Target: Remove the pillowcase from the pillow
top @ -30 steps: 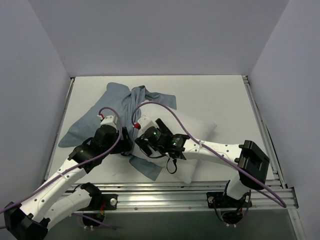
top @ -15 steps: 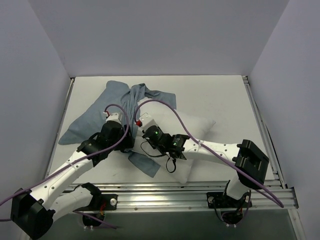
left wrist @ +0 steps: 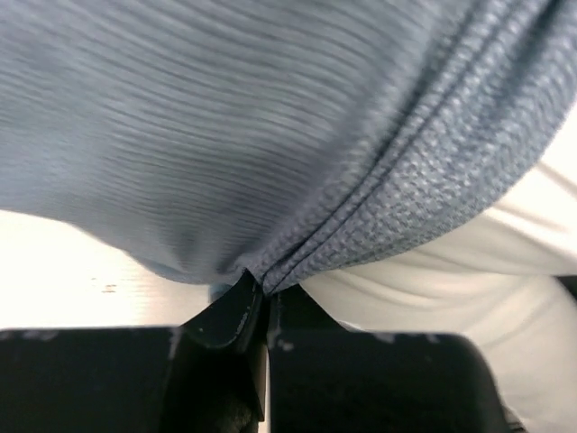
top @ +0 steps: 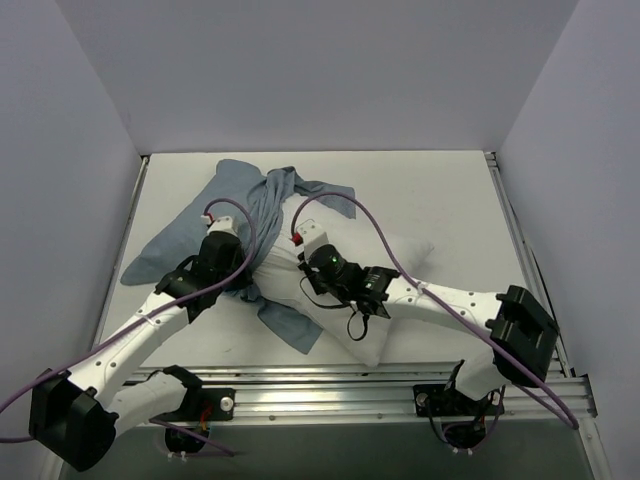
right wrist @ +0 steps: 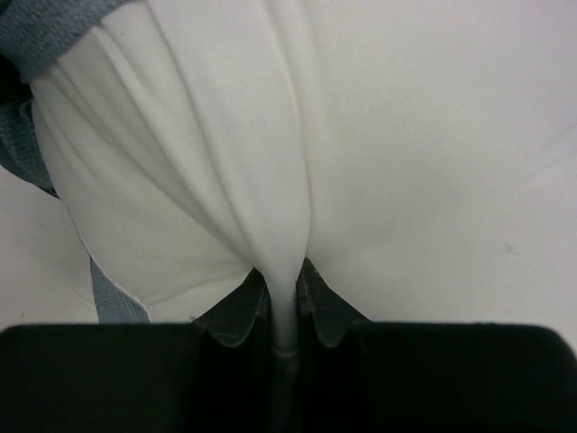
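Note:
The slate-blue pillowcase [top: 240, 200] lies crumpled at the table's left and still wraps the left end of the white pillow [top: 400, 265]. My left gripper [top: 248, 285] is shut on the pillowcase's hemmed edge, which bunches into the closed jaws in the left wrist view [left wrist: 261, 287]. There the blue fabric [left wrist: 225, 117] fills the top and the pillow [left wrist: 469, 262] shows at the right. My right gripper [top: 300, 275] is shut on a pinched fold of the pillow [right wrist: 406, 135], clamped between its fingertips [right wrist: 285, 284]. A strip of pillowcase [right wrist: 36, 36] shows at that view's upper left.
A metal rail [top: 380, 385] runs along the near edge and another [top: 520, 250] along the right side. Grey walls close in the table on three sides. Purple cables [top: 350, 215] loop above both wrists.
Both grippers have closed, the left on the pillowcase edge, the right on the pillow. The right arm has moved right with the pillow. More white now shows between the two grippers.

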Available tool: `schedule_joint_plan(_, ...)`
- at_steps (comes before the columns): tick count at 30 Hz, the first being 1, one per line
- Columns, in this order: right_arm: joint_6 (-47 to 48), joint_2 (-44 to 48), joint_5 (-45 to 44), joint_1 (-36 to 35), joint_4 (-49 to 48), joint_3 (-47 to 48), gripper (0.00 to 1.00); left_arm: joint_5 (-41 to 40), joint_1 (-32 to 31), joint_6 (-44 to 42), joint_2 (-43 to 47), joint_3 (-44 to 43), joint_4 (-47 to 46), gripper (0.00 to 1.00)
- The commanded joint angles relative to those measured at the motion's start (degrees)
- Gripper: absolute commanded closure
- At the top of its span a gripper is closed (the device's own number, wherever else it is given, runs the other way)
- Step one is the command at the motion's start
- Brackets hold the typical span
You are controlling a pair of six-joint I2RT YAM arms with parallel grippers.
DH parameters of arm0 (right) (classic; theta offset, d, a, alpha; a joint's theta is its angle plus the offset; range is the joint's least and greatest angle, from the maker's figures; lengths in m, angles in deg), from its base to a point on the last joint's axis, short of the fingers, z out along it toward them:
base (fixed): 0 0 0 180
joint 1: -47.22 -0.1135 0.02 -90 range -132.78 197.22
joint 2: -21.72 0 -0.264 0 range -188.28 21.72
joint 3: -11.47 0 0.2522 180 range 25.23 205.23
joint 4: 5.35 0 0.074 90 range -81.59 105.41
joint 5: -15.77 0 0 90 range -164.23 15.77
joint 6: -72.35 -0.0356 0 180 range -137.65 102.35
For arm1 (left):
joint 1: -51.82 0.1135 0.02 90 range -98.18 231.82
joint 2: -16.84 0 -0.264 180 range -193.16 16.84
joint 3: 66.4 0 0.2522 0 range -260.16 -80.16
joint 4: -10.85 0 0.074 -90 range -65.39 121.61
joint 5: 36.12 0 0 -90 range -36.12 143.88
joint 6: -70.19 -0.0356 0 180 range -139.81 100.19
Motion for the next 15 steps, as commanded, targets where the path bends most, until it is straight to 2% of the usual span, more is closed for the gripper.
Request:
schedule_joint_plan(1, -3.56, 6.02, 3.69, 5.68, 10.69, -4.25, 1.00, -4.56, 3.07, 0.09, -0.26, -3.00, -2.07, 0.98)
schedule_joint_plan(4, -4.27, 13.57, 3.62, 9.02, 14.80, -4.00, 1.00, -5.70, 6.41, 1.15, -0.70, -3.69, -0.40, 0.98)
schedule_joint_plan(10, -3.83, 29.75, 1.15, 14.29, 24.82, 2.32, 1.00, -8.96, 13.70, 2.12, -1.06, -6.51, 2.25, 0.98)
schedule_joint_plan(15, -1.46, 37.42, 1.07, 17.74, 30.99, 9.43, 1.00, -7.64, 18.01, 1.94, -3.25, -8.80, 2.16, 0.98)
